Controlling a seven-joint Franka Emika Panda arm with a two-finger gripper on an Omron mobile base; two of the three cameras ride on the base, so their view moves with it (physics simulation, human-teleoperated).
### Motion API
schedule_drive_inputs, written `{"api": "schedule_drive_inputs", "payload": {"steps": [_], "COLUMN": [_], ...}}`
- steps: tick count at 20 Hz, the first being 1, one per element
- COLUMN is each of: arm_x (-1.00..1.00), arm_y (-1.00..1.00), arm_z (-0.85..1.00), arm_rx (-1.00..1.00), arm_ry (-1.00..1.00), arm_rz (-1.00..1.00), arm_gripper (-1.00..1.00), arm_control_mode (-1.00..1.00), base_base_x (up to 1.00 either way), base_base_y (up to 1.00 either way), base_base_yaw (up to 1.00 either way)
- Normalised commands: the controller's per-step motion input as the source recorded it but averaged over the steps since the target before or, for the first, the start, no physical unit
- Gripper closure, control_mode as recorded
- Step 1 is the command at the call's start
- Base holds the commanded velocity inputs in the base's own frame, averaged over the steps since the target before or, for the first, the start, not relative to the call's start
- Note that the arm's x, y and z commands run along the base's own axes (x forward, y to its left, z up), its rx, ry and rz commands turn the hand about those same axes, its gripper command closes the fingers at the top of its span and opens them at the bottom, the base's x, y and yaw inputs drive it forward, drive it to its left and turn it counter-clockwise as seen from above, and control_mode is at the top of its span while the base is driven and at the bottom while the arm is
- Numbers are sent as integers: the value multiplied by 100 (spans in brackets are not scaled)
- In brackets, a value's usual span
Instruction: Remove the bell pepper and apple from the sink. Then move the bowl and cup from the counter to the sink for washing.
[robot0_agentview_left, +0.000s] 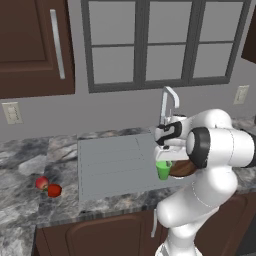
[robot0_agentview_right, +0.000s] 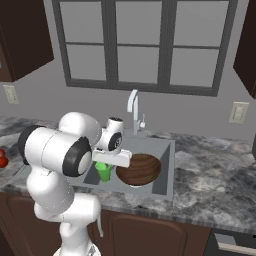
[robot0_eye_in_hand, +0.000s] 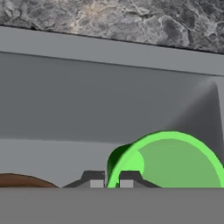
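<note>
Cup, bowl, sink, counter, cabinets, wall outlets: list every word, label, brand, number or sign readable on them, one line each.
None: no readable text in any view.
The cup is plain green; the gripper is shut on its rim.
The bowl, sink and counter show no markings.
The wall outlets are blank plates.

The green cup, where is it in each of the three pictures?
Left base view: the green cup hangs under the gripper, right of centre, over the sink.
Right base view: cup left of centre, beside the brown bowl.
Hand view: cup at bottom right, its rim pinched between the fingertips.
Shared landmark: the bowl.
</note>
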Motion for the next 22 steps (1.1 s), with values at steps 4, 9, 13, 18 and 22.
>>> {"api": "schedule_drive_inputs", "payload": {"steps": [4, 9, 13, 18, 22], "arm_x": [0, 0, 0, 0, 0], "arm_y": [-9, -8, -10, -11, -11], "arm_z": [-10, -11, -12, -12, -12], "arm_rx": [0, 0, 0, 0, 0], "arm_ry": [0, 0, 0, 0, 0], "arm_rz": [2, 1, 1, 2, 3], "arm_gripper": [100, 100, 100, 100, 100], "arm_control_mode": [-100, -100, -100, -100, -100], "base_base_x": [0, 0, 0, 0, 0], "base_base_y": [0, 0, 0, 0, 0], "base_base_yaw": [0, 0, 0, 0, 0]}}
